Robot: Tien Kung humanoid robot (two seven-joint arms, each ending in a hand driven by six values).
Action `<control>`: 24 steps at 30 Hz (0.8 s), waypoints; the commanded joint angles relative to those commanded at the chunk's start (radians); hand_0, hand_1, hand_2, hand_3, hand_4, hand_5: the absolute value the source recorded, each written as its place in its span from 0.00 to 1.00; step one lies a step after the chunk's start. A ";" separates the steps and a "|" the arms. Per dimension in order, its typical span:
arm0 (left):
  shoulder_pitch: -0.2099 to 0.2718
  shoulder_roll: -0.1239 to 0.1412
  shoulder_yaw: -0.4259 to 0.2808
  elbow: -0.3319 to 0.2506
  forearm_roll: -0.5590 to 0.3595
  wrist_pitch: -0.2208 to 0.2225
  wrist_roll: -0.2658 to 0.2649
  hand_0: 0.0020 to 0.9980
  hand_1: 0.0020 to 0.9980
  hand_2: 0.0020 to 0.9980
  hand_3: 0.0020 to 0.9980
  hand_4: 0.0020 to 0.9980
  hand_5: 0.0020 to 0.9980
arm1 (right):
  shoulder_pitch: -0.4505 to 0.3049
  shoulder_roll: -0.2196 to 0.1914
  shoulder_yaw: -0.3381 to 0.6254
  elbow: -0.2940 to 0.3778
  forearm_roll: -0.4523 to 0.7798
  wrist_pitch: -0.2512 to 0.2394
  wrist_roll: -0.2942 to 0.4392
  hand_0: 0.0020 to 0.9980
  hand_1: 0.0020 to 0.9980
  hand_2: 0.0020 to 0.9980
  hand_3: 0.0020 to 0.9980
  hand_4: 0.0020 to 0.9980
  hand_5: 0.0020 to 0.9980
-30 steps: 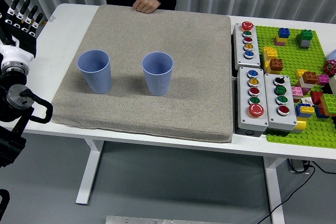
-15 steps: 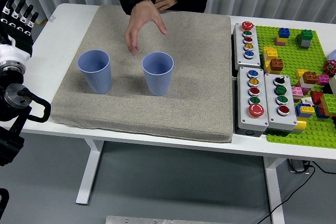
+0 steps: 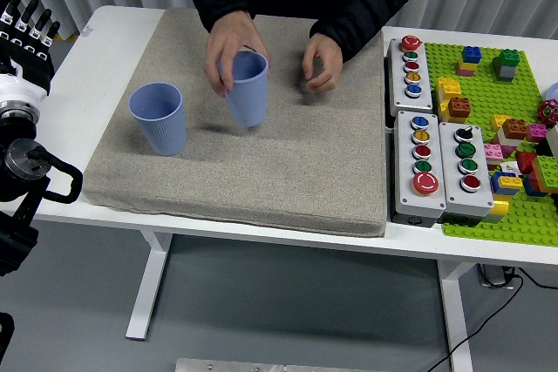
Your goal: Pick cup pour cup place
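Two blue ribbed cups are on the grey mat (image 3: 261, 172). The left cup (image 3: 159, 118) stands upright on the mat's left part. A person at the far side grips the second cup (image 3: 248, 91) by its rim with one hand (image 3: 228, 48) and holds it tilted, lifted off the mat. The person's other hand (image 3: 321, 62) hovers curled above the mat to the right of it. My left hand (image 3: 26, 22) is at the picture's left edge, over the table's left end, fingers straight and holding nothing, well apart from both cups.
Three grey button boxes (image 3: 410, 67) (image 3: 420, 165) (image 3: 466, 172) line the mat's right side. A green baseplate (image 3: 514, 141) with several coloured bricks fills the table's right end. The person's dark sleeves reach over the mat's far edge.
The person leaned in, grasped the right cup and lifted it up and back to the left. Their second hand came in over the mat. My left hand has hardly moved.
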 joint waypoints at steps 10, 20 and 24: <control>0.003 -0.002 0.001 -0.004 0.014 0.004 0.002 0.77 0.74 0.80 0.82 0.78 1.00 | -0.008 0.005 -0.010 0.000 0.011 -0.004 -0.002 0.67 0.64 0.57 0.57 0.00 0.09; 0.004 0.005 -0.008 -0.009 0.019 0.008 0.006 0.77 0.74 0.80 0.82 0.77 1.00 | -0.011 0.004 0.015 0.000 -0.013 -0.001 0.000 0.67 0.64 0.57 0.57 0.00 0.09; 0.000 0.007 -0.008 -0.010 0.021 0.010 0.006 0.77 0.75 0.80 0.82 0.77 1.00 | -0.009 0.004 0.026 0.000 -0.022 -0.001 0.000 0.67 0.64 0.57 0.57 0.00 0.09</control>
